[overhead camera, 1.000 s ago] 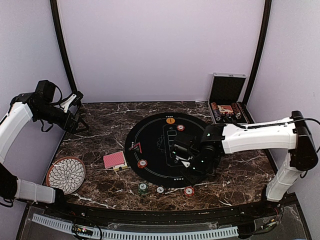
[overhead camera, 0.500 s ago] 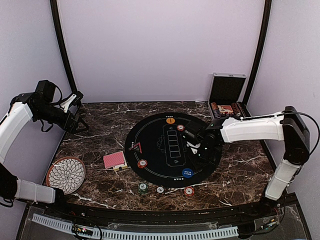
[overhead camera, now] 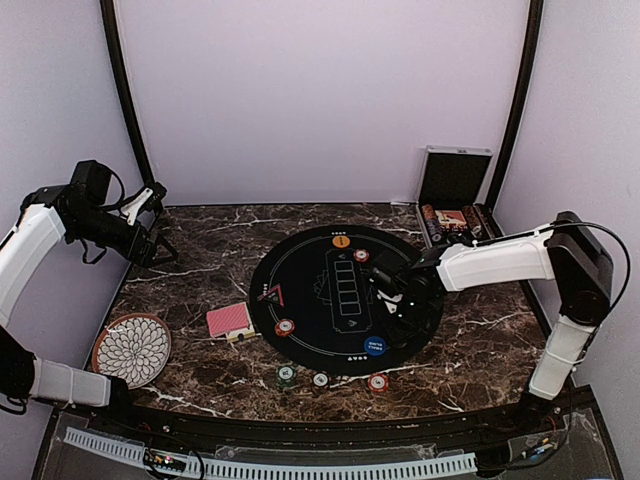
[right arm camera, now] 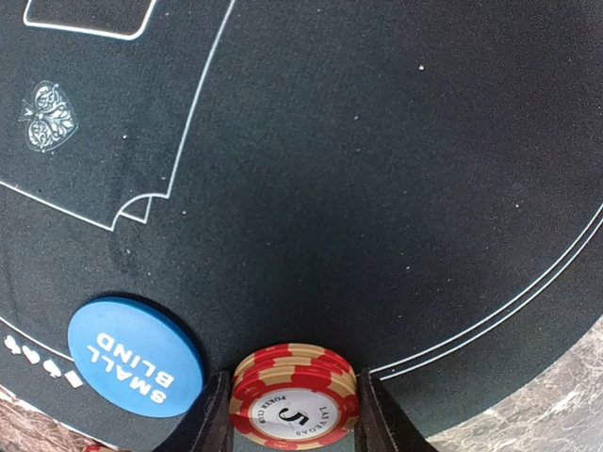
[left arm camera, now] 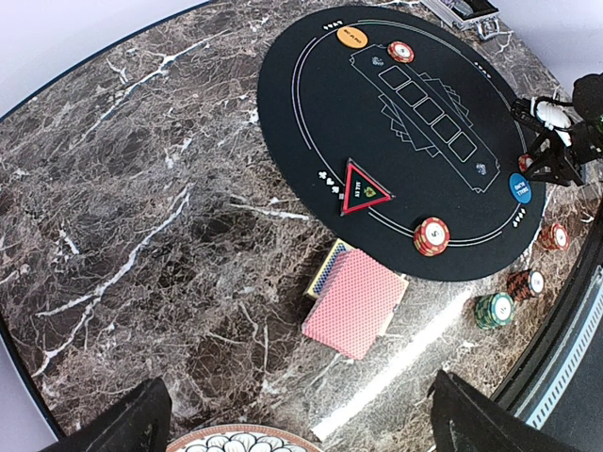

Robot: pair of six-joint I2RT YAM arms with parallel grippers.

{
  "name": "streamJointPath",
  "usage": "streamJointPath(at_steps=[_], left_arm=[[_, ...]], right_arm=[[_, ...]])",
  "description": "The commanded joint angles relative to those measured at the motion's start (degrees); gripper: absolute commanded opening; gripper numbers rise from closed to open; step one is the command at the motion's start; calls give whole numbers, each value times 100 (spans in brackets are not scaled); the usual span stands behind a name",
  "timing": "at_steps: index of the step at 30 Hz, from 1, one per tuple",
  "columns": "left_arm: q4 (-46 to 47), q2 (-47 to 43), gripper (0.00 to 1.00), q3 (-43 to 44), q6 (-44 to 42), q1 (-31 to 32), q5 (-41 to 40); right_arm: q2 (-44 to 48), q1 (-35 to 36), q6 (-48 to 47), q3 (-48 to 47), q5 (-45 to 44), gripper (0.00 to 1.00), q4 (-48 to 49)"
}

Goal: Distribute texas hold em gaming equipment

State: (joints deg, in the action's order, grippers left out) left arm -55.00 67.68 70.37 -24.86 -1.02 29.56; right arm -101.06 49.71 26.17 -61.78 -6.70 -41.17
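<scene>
My right gripper (overhead camera: 393,301) is over the right part of the black round mat (overhead camera: 310,290), shut on a small stack of red poker chips (right arm camera: 295,403) that fills the gap between its fingers (right arm camera: 212,419). A blue "small blind" disc (right arm camera: 137,356) lies just left of it on the mat (overhead camera: 375,346). An orange disc (overhead camera: 341,241) and a red chip (overhead camera: 361,255) lie at the mat's far edge. Another red chip stack (overhead camera: 285,327) sits at its near left. Red-backed cards (overhead camera: 229,320) lie left of the mat. My left gripper (overhead camera: 150,225) is open, empty and raised at the far left.
Green (overhead camera: 286,376), white (overhead camera: 320,380) and red (overhead camera: 377,382) chips sit on the marble near the front edge. A flower-patterned plate (overhead camera: 131,348) is at the near left. The open chip case (overhead camera: 455,215) stands at the back right. A red triangle marker (overhead camera: 270,294) lies on the mat.
My right gripper has moved from the near part of the mat back and to the right, uncovering the blue disc. The left arm has not moved.
</scene>
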Motion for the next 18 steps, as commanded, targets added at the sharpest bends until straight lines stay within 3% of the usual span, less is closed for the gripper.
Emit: streamJointPath(at_steps=[1, 5, 7, 18], left_arm=[[-121, -110, 99, 153, -48, -21, 50], [-127, -114, 99, 157, -49, -19, 47], [-141, -108, 99, 173, -47, -21, 35], [-177, -123, 99, 195, -45, -21, 18]], right_arm=[[-73, -48, 6, 145, -152, 31, 210], [-42, -44, 19, 129, -195, 52, 199], [-31, -44, 13, 70, -295, 57, 117], [545, 254, -70, -909, -428, 66, -528]])
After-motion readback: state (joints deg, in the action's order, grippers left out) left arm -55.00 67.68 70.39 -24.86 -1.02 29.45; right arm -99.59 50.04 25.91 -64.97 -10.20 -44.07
